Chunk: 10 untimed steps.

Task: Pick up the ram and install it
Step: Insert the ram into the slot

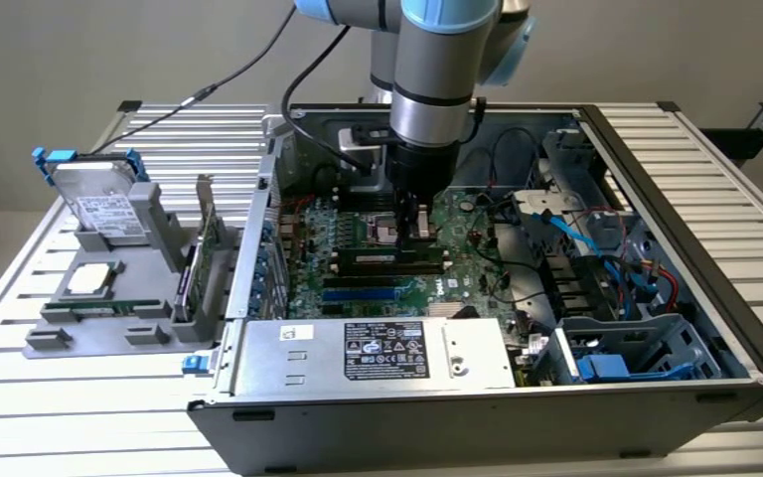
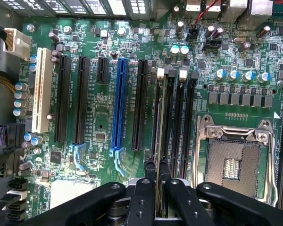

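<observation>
In the wrist view the ram (image 2: 159,122) shows edge-on as a thin green stick, and it stands upright along one of the black memory slots (image 2: 179,122) beside the empty processor socket (image 2: 231,162). My gripper (image 2: 157,172) is shut on the ram's near end, with one black finger on each face. Whether the stick is seated in the slot or just above it, I cannot tell. In the exterior view the gripper (image 1: 416,231) points straight down into the open computer case, low over the motherboard (image 1: 355,268) at the memory slots (image 1: 384,260).
The case walls (image 1: 699,229) surround the board. A silver power supply (image 1: 375,353) sits at the front and blue cables (image 1: 607,248) lie on the exterior view's right. Outside on the left, a grey tray (image 1: 90,318) holds a hard drive (image 1: 103,204), a processor chip (image 1: 90,280) and an expansion card (image 1: 196,268).
</observation>
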Motion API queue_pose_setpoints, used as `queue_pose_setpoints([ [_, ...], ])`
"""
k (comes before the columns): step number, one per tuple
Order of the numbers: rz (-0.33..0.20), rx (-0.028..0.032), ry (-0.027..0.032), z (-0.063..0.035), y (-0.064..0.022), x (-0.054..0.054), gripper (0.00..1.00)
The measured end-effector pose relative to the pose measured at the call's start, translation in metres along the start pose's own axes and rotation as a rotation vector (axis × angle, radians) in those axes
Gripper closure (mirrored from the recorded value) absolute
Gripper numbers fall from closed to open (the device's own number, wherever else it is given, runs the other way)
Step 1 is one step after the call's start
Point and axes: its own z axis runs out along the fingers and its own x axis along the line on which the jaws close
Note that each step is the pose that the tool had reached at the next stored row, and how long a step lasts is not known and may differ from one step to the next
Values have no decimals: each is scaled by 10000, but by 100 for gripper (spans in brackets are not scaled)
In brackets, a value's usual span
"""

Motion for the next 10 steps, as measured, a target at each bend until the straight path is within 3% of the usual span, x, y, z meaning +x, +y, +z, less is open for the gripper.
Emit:
queue_pose_setpoints([
  [10, 3, -2, 4, -4, 2, 13, 86],
])
